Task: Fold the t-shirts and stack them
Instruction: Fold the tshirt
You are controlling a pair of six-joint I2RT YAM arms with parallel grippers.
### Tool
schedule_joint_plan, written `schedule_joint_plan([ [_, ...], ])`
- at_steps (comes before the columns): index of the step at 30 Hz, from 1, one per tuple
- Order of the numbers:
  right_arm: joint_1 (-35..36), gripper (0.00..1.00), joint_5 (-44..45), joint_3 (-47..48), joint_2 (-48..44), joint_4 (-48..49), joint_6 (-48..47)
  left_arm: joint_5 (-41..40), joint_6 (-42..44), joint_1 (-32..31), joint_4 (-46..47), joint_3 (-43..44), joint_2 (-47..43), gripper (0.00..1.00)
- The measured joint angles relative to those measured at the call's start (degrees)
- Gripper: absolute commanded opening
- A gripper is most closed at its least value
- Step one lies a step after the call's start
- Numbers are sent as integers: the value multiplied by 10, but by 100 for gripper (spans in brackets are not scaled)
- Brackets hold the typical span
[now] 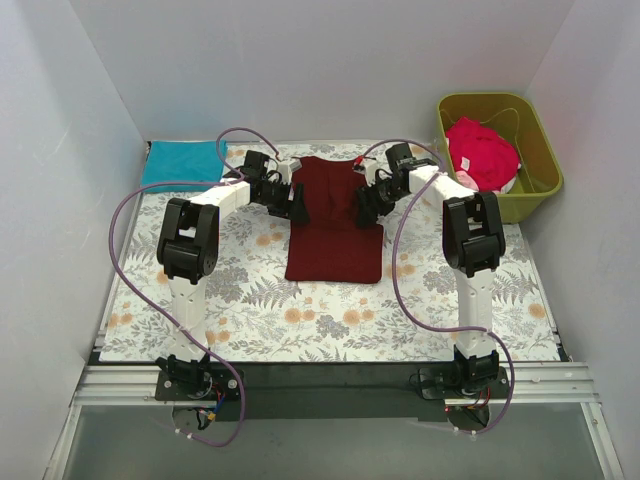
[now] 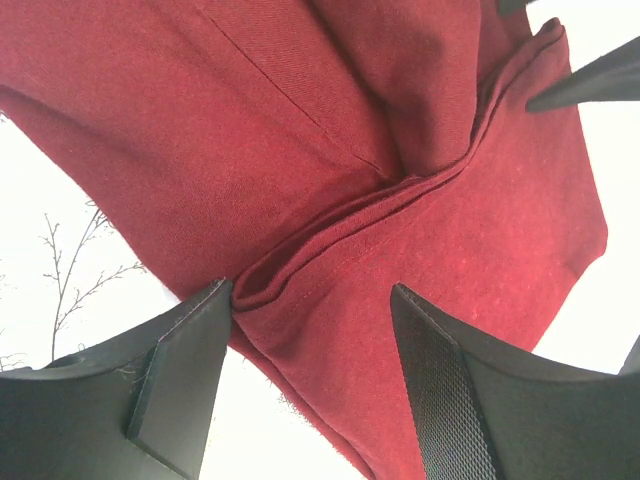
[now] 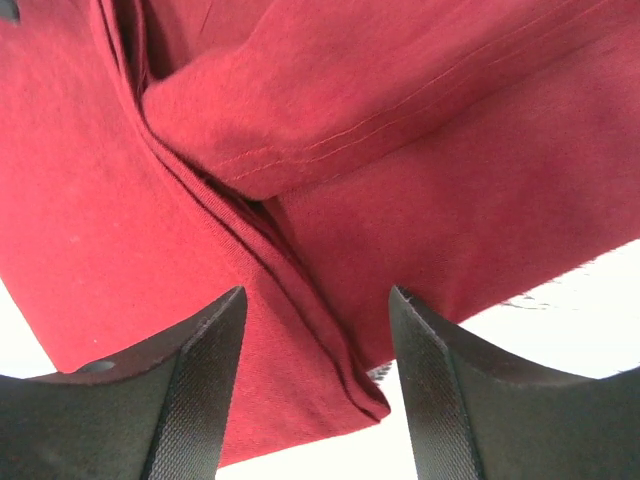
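Observation:
The dark maroon t-shirt (image 1: 335,225) lies on the tablecloth mid-table, its sides folded in to a long narrow shape. My left gripper (image 1: 297,205) is at its left edge and my right gripper (image 1: 368,208) at its right edge, both near the upper half. In the left wrist view the left gripper (image 2: 310,350) stands open over a folded seam of the maroon t-shirt (image 2: 300,150). The right gripper (image 3: 315,360) is open too, with the layered edge of the maroon t-shirt (image 3: 400,120) lying between its fingers, not pinched. A teal t-shirt (image 1: 183,163) lies folded at the back left. A red-pink t-shirt (image 1: 482,152) sits bunched in the tub.
The olive-green tub (image 1: 540,150) stands at the back right, on the floral tablecloth (image 1: 250,310). White walls close in the left, back and right sides. Purple cables loop beside both arms.

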Motion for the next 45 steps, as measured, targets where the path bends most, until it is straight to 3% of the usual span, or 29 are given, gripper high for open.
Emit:
schedule_joint_plan([
  [13, 11, 54, 0, -9, 0, -12, -26, 0, 0, 0, 0, 0, 0, 63],
  [21, 23, 31, -5, -16, -1, -23, -36, 0, -2, 0, 0, 0, 0, 63],
  [29, 31, 21, -9, -12, -3, -29, -38, 0, -3, 0, 1, 0, 0, 63],
  [36, 39, 1, -11, 7, -6, -37, -47, 0, -5, 0, 3, 0, 0, 61],
  [45, 42, 1, -13, 8, -5, -38, -88, -8, -13, 0, 17, -11, 0, 49],
])
